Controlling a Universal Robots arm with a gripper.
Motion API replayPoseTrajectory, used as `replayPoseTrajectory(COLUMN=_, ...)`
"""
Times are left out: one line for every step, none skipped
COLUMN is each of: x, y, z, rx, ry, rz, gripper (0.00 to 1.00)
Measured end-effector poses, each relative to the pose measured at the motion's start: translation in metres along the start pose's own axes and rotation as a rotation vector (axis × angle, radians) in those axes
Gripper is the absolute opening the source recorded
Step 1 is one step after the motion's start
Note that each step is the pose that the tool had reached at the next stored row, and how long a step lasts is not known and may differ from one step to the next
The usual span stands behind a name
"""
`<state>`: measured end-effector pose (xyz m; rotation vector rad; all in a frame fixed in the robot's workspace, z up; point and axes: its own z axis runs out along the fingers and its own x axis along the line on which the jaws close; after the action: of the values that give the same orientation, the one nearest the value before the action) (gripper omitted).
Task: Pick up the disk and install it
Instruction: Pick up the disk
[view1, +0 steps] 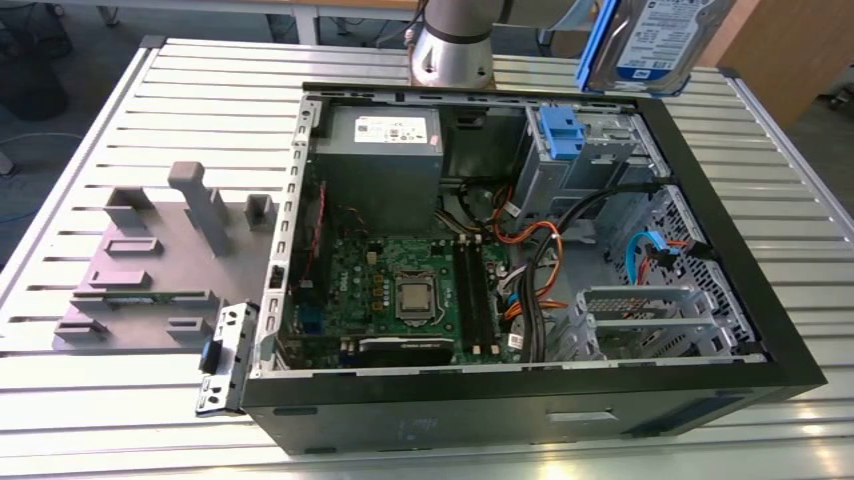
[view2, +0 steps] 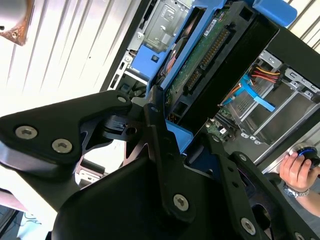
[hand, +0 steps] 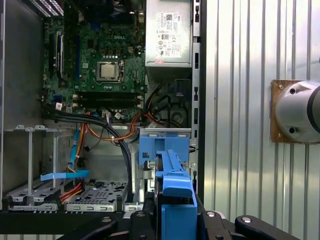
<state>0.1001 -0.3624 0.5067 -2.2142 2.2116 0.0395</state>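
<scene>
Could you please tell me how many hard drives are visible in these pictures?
1: the disk, gripped in the hand, hangs by the case at the exterior view's upper right. Others may sit hidden in the drive cages.

blk angular jaws w/ silver screws (view2: 180, 202); grey-silver round arm joint (view1: 451, 48)

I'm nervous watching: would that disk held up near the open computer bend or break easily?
Probably stiff: the disk looks like a flat metal slab framed in blue plastic, so likely heavy for its size. Perhaps delicate: a bare circuit board shows on one face.
</scene>
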Motion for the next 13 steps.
replayPoseTrajectory(x=0.0000, y=-0.0005, z=0.0000, rx=0.0000, ry=0.0000, rz=0.000, gripper=0.37)
replayPoseTrajectory(x=0.0000, y=-0.0009, z=0.0000, rx=0.0000, ry=0.0000, rz=0.000, gripper=0.37)
replayPoseTrajectory(x=0.0000, y=-0.0013, z=0.0000, rx=0.0000, ry=0.0001, rz=0.000, gripper=0.37)
replayPoseTrajectory(x=0.0000, y=-0.0018, z=0.0000, rx=0.0000, ry=0.0001, rz=0.000, gripper=0.37)
replayPoseTrajectory(x=0.0000, y=-0.0022, z=0.0000, rx=0.0000, ry=0.0001, rz=0.000, gripper=0.37)
replayPoseTrajectory(x=0.0000, y=-0.0027, z=0.0000, rx=0.0000, ry=0.0000, rz=0.000, gripper=0.37)
replayPoseTrajectory(x=0.0000, y=-0.0031, z=0.0000, rx=0.0000, ry=0.0000, rz=0.000, gripper=0.37)
replayPoseTrajectory(x=0.0000, y=-0.0036, z=0.0000, rx=0.0000, ry=0.0000, rz=0.000, gripper=0.37)
replayPoseTrajectory(x=0.0000, y=-0.0040, z=0.0000, rx=0.0000, ry=0.0001, rz=0.000, gripper=0.37)
replayPoseTrajectory(x=0.0000, y=-0.0045, z=0.0000, rx=0.0000, ry=0.0000, rz=0.000, gripper=0.37)
replayPoseTrajectory(x=0.0000, y=-0.0049, z=0.0000, rx=0.0000, ry=0.0000, rz=0.000, gripper=0.37)
replayPoseTrajectory(x=0.0000, y=-0.0054, z=0.0000, rx=0.0000, ry=0.0001, rz=0.000, gripper=0.37)
replayPoseTrajectory(x=0.0000, y=-0.0058, z=0.0000, rx=0.0000, ry=0.0001, rz=0.000, gripper=0.37)
